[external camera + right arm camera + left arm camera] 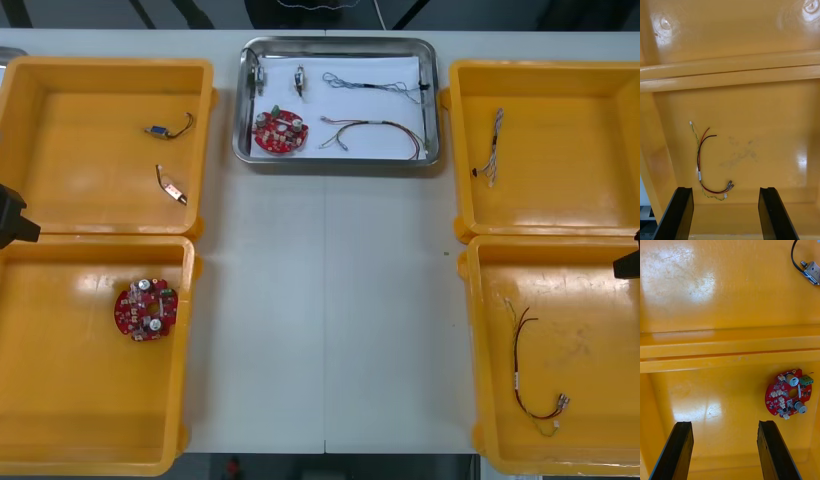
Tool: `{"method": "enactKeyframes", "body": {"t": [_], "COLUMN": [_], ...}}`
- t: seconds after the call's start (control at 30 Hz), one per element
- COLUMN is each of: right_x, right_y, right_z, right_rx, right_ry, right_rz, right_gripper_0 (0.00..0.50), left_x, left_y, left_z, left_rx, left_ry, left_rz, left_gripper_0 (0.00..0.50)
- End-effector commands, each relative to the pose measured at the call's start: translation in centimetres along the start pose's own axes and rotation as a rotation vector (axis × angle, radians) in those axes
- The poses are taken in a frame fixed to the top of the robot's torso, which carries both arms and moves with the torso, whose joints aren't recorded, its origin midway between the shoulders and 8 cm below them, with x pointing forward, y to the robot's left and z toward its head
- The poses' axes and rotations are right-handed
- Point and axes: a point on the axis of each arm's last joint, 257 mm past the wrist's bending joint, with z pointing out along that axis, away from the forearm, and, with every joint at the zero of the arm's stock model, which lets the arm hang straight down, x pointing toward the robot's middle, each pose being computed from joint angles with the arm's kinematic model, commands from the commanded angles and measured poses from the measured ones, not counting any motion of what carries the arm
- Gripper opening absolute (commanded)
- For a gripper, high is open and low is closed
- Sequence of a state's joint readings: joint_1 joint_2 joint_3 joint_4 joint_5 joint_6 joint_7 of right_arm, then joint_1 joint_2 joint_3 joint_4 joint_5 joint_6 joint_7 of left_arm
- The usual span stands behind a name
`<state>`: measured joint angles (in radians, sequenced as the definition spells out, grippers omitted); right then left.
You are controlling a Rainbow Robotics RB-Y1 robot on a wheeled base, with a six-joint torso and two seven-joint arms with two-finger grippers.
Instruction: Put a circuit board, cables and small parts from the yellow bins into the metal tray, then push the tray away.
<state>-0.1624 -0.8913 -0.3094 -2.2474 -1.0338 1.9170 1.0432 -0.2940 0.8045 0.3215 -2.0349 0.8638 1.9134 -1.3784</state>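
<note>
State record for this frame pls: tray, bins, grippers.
metal tray: far centre; holds tray board, blue-white cable, red-yellow cable, two small parts
left far bin: two small metal parts
left near bin: spare board
right far bin: twisted cable
right near bin: black-red cable
left gripper: open, by left near bin
right gripper: open, by right near bin

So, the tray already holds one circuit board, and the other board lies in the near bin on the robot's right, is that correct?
Not quite. The tray does hold one circuit board, but the other board lies in the near bin on the robot's left, as the front view shows.
</note>
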Motion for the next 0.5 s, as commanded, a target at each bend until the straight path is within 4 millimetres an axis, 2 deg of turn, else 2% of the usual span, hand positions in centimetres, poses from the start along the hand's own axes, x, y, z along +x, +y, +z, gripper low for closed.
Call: {"method": "enactKeyframes", "body": {"t": [0.03, 0.5], "right_x": [-0.43, -0.43], "right_y": [-1.03, -1.03], "right_z": [-1.44, -1.44], "right_rx": [0.040, 0.040], "right_ry": [-0.029, -0.029], "right_rz": [-0.045, -0.045], "right_gripper_0": [0.500, 0.500], "left_x": [-1.60, -1.60], "left_y": [1.41, 1.41], "left_z": [-2.16, -2.16], "left_rx": [-0.038, -0.038], "left_ry": [-0.046, -0.046], "left_rz": [-0.012, -0.012], "left_gripper_0": [0.500, 0.500]}}
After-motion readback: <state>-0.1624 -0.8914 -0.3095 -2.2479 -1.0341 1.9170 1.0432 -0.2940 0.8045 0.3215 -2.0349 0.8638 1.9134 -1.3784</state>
